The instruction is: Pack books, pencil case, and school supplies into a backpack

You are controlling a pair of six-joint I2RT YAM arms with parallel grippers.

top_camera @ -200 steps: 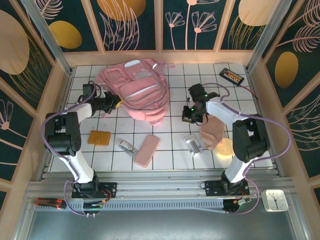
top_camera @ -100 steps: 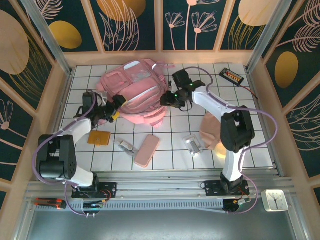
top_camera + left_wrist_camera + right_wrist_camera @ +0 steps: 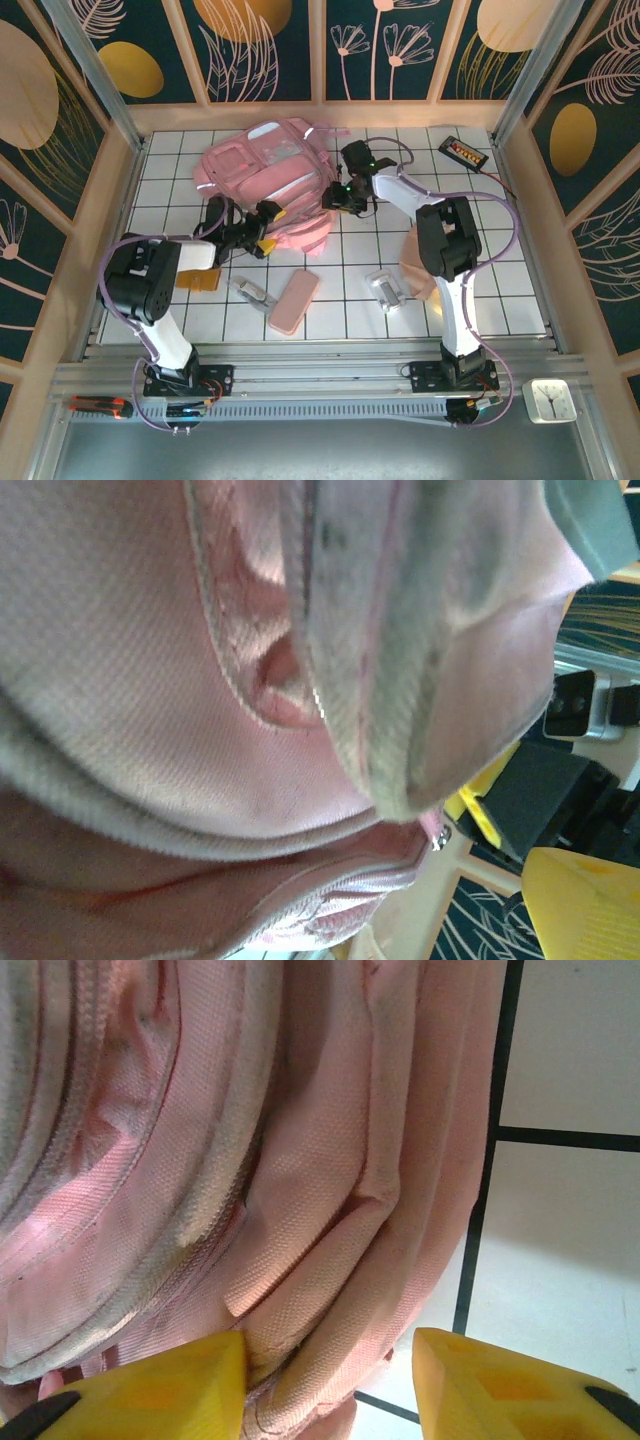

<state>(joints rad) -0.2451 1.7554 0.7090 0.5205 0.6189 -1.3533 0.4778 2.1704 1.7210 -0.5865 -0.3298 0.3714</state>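
Top external view: both arms have swung onto the backpack point(image 3: 265, 170), which lies toward 12 o'clock on the white gridded table point(image 3: 500, 290). Left claw point(image 3: 266, 226), now spread, sits at its 6 o'clock edge. The right claw point(image 3: 336, 196), spread around a fabric fold, is at 3 o'clock. They are probably opening the bag; the pencil case point(image 3: 292, 302) waits at 6 o'clock. Dark floral panels point(image 3: 270, 50) wall the stall.

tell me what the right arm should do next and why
Probably close the right gripper on the edge fold of the backpack. Its yellow fingers stand apart with pink fabric between them, not pinched. The left gripper is open at the bag's near edge, and the pencil case lies unpacked on the table, so the bag likely needs opening.
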